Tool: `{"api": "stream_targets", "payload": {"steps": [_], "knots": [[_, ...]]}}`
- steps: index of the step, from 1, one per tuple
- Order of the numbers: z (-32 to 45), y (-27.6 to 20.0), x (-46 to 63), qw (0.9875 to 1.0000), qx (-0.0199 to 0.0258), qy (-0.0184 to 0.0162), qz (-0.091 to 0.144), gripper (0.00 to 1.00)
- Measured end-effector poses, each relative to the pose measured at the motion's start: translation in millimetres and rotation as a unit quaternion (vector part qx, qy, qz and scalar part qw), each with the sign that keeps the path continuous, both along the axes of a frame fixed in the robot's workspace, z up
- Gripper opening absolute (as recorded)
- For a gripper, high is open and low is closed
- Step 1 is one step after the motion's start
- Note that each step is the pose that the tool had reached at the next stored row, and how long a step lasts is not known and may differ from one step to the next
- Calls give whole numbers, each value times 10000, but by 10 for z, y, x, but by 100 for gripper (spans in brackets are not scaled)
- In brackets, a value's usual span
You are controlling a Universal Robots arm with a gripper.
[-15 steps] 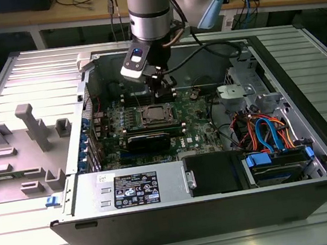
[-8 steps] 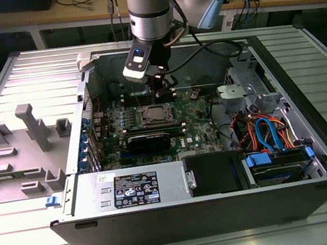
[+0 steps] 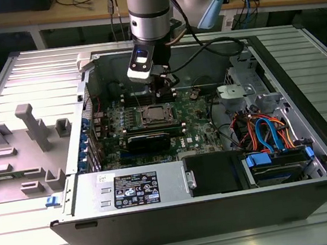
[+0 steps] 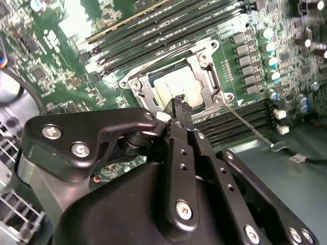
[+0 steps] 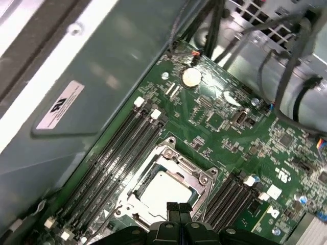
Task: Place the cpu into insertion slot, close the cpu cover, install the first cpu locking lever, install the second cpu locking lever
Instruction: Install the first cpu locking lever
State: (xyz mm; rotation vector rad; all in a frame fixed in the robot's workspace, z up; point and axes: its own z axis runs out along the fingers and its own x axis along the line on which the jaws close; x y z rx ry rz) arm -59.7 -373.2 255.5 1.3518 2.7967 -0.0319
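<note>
The claw (image 5: 179, 208) has its two black fingers pressed together with nothing between them. In both wrist views the tips point down at the near edge of the cpu (image 5: 163, 191); whether they touch it cannot be told.

The cpu, a flat square chip with a matt silvery-grey top, lies in the insertion slot (image 4: 220, 97). The cpu cover (image 4: 204, 71), a thin bright metal frame, lies flat around it, and the chip shows through the square cut-out. In the second wrist view a thin metal rod (image 4: 245, 122) runs out from one corner of the slot across the long black memory slots (image 5: 122, 148) that flank it on both sides.

All this sits on the green motherboard (image 3: 195, 133), on the floor of an open grey computer case (image 3: 225, 211) lying on its side. The case also holds a long black card (image 3: 148, 140) just beside the slot, a silvery box (image 3: 133, 187) along the front wall, and a tangle of orange and blue cables (image 3: 262, 130) towards the exterior view's right. A round silver coin cell (image 5: 191, 77) sits further out on the board.

The arm (image 3: 149, 9) drops straight down into the case, its grey cylindrical wrist upright above the slot.

The case rests on a ribbed aluminium table (image 3: 39, 237), with grey plastic blocks (image 3: 33, 125) at the exterior view's left.
</note>
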Motion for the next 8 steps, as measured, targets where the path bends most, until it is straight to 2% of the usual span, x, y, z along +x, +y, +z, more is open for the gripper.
{"api": "stream_targets", "payload": {"steps": [2,3,8], "knots": [[0,0,-3,9996,0,0,298,11],[0,0,-3,9994,0,0,352,11],[0,0,-3,9993,0,0,373,11]]}}
